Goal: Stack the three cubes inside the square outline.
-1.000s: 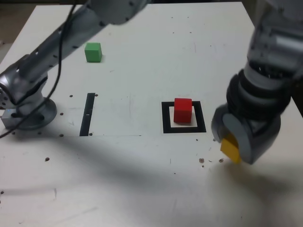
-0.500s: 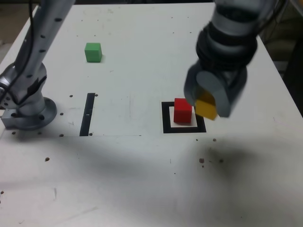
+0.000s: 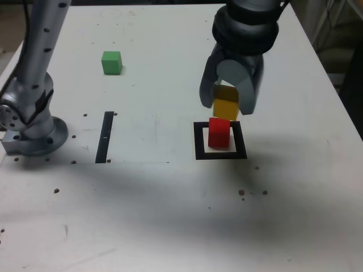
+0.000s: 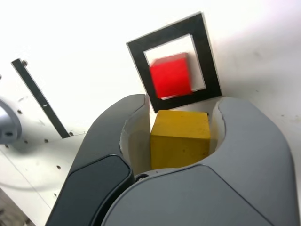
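Swung in from the exterior view's right: pincer (image 3: pixel 228 105) clenched on yellow cube (image 3: pixel 226 105), hovering just behind red cube (image 3: pixel 219 132) inside square outline (image 3: pixel 199 141). Next: centre over red, lower, release.

Red cube (image 3: pixel 219 132), yellow cube (image 3: pixel 226 106), green cube (image 3: pixel 112 62), black square outline (image 3: pixel 199 148).

The yellow cube (image 3: pixel 226 106) sits clamped between the two grey fingers of the tool (image 3: pixel 228 101), off the tabletop and slightly tilted. Just below the tool, the red cube (image 3: pixel 219 132) rests inside the square outline (image 3: pixel 198 141), a thick black border round a pale centre. The green cube (image 3: pixel 112 62) lies on the tabletop well apart from the tool, towards the exterior view's left.
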`<state>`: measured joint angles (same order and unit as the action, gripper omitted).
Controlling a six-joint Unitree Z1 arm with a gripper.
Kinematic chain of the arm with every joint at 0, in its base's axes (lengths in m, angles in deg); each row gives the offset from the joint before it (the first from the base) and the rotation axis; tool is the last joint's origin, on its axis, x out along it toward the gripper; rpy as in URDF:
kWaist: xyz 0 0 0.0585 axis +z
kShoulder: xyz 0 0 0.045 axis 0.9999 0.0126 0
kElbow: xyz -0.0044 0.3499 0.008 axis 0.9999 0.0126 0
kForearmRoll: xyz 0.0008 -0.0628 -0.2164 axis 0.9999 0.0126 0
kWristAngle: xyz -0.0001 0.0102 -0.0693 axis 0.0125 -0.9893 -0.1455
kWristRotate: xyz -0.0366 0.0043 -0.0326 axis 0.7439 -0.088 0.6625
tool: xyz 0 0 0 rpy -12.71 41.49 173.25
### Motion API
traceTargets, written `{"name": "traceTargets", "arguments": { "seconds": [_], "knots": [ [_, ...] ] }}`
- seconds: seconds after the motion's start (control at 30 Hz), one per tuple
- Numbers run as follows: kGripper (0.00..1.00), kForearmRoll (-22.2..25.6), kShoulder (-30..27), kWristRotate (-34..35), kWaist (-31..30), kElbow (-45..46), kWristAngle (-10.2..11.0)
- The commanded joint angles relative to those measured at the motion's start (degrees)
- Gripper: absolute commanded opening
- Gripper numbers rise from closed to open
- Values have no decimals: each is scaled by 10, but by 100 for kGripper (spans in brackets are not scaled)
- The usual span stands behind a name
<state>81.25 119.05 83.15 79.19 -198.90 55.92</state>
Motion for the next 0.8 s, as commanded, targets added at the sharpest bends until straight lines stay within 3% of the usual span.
{"name": "traceTargets", "arguments": {
  "seconds": [0.0,0.33,0.77],
  "knots": [
    [32,-2,-9,10,14,9,-6],
    [32,-21,-11,19,71,38,-39],
    [32,-57,3,20,87,65,-58]
  ]
}}
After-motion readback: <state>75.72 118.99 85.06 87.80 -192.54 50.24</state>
